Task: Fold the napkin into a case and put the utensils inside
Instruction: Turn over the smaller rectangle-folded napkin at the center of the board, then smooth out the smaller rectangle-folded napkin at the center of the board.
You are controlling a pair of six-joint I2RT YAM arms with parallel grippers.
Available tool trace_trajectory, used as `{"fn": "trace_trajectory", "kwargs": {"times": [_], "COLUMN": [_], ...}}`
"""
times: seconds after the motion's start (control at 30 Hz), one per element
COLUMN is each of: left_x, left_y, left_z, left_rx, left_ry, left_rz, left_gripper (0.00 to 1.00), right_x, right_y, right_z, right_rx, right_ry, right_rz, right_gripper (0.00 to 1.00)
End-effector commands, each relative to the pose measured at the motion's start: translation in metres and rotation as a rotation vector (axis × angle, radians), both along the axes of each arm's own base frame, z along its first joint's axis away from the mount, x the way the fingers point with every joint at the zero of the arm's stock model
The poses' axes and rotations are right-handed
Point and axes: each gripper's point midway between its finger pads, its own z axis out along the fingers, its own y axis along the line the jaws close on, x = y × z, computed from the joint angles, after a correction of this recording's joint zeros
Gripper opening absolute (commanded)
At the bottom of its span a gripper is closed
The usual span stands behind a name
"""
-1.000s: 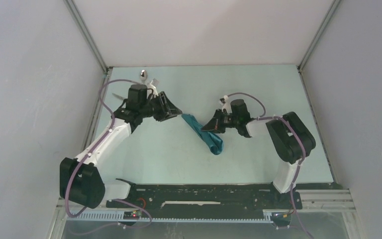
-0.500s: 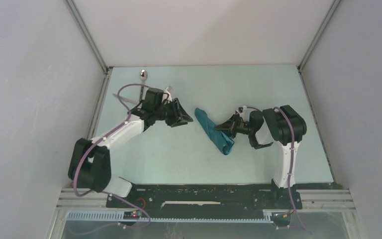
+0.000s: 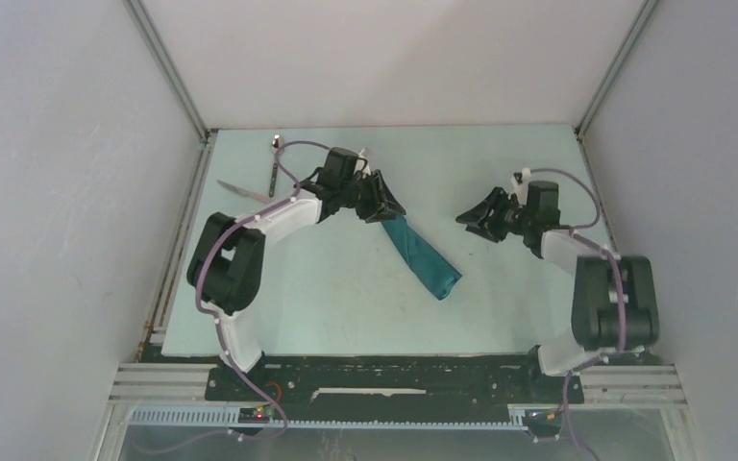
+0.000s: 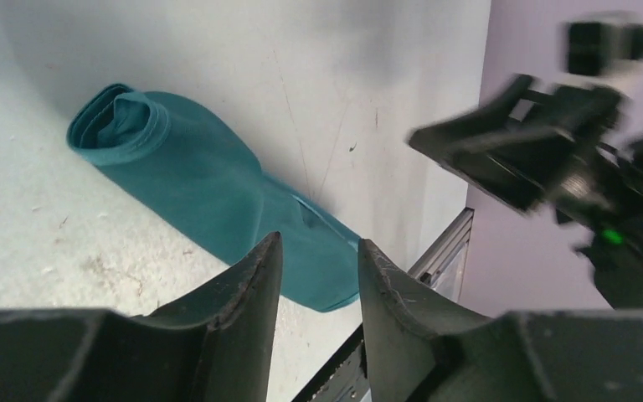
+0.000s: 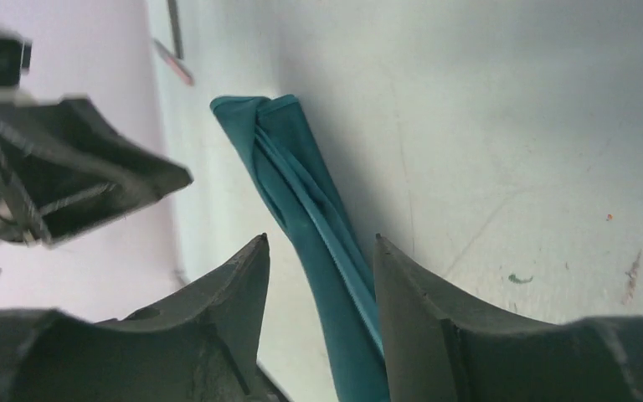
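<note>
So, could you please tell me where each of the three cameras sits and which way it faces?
Top external: above and behind the arm bases, looking down on the table; both arms, left gripper and right gripper show.
Left wrist: on the left arm, looking past the left fingers towards the right gripper.
Right wrist: on the right arm, looking past the right fingers towards the left gripper.
Shared: all three show the teal case; each wrist view shows the other gripper, blurred.
</note>
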Motion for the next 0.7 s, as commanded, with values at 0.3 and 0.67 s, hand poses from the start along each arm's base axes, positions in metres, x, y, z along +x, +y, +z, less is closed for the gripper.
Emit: {"fn": "trace_trajectory", "kwargs": {"times": [0.3, 0.67], "left_x": [0.011, 0.043], "left_y": [0.000, -0.027], "left_z": [-0.035, -0.054], "left_rx": [0.043, 0.021], "left_ry": [0.016, 0.027], "left_rz": [0.058, 0.034], "left_gripper": [0.25, 0.22], "right_x": [-0.131, -0.128], "right_y": [0.109, 0.093], "right_z": [0.042, -0.003], "right_rx": [-0.306, -0.164], "right_ry": [-0.092, 0.017], "right_rz": [0.463, 0.409], "right_gripper": [0.58, 0.54]}}
